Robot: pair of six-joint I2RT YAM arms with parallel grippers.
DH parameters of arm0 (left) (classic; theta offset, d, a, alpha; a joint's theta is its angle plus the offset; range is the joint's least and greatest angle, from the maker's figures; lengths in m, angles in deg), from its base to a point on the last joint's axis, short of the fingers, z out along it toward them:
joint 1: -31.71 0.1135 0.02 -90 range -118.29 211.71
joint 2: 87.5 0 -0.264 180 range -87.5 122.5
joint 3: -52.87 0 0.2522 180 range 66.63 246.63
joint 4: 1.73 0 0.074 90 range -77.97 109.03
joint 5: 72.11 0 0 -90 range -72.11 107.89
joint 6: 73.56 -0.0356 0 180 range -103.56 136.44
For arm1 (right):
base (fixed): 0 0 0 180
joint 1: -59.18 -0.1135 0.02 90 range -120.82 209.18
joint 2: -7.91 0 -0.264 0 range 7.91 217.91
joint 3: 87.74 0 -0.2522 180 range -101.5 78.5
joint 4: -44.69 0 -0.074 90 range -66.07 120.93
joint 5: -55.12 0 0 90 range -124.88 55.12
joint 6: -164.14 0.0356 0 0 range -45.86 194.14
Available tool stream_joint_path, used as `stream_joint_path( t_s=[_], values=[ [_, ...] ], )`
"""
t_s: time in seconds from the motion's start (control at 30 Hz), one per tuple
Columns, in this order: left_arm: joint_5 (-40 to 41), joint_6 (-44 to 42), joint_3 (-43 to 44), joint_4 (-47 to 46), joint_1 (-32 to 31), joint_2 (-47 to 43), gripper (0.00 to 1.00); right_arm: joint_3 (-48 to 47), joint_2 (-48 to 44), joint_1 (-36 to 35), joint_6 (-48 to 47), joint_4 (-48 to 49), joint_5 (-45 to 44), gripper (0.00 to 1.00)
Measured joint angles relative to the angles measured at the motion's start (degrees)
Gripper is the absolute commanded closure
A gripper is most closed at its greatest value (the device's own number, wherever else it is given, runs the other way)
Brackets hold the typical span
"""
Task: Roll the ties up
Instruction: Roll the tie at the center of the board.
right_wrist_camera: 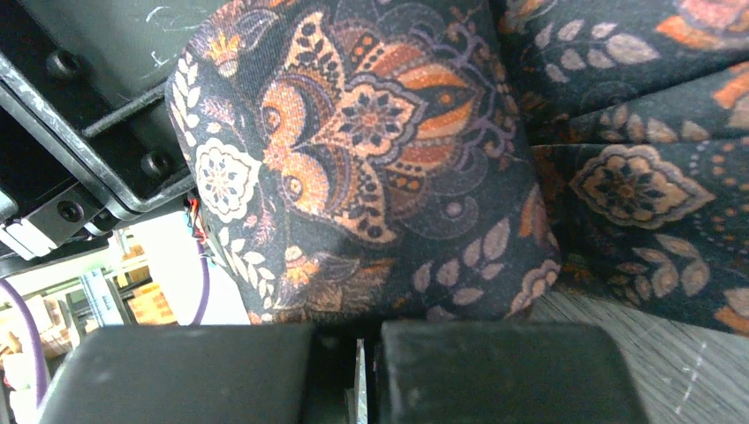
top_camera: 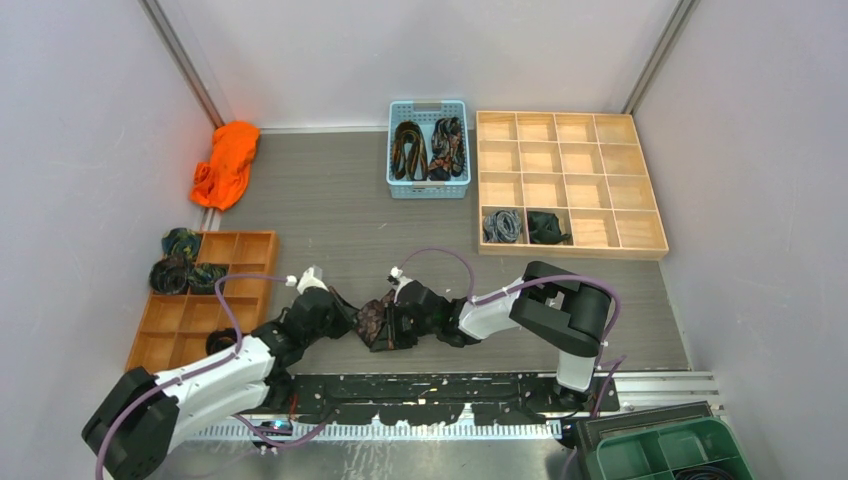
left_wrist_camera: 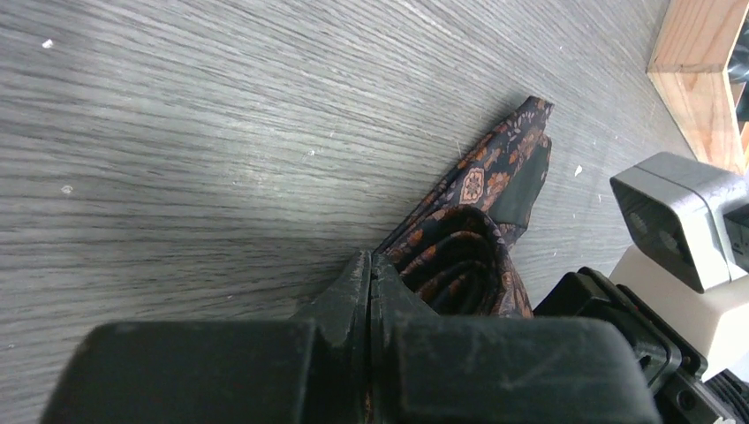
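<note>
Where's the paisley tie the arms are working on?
In the top view the paisley tie lies on the table, front centre, pinched between the left gripper on its left and the right gripper on its right.

Table (top_camera: 330, 215) lies open beyond the tie (top_camera: 375, 320) (orange tray (top_camera: 185, 320) left, wooden box (top_camera: 600, 228) right).
</note>
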Motion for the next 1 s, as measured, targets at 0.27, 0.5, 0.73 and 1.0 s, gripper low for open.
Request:
stream_joint_path(
  t_s=[0.27,0.5,0.73,1.0],
  values=[
    [3.52,1.29,2.97,17.35,-0.02,-8.87,1.00,0.00,-0.02,0.00,-0.09,-0.04,-0.09,0.99],
    [12.09,4.09,6.88,39.28,-0.11,-18.64,1.00,0.09,-4.85,-0.11,-3.67,-8.66,-2.75,0.92],
    [17.81,1.20,20.46,53.02,-0.11,-21.55,1.00,-3.43,-15.80,-1.20,-13.18,-31.69,-13.49,0.84],
    [30.14,-5.11,45.24,66.93,-0.24,-25.68,1.00,-26.14,-15.28,-12.85,-26.08,-62.75,-41.79,0.37]
  ],
)
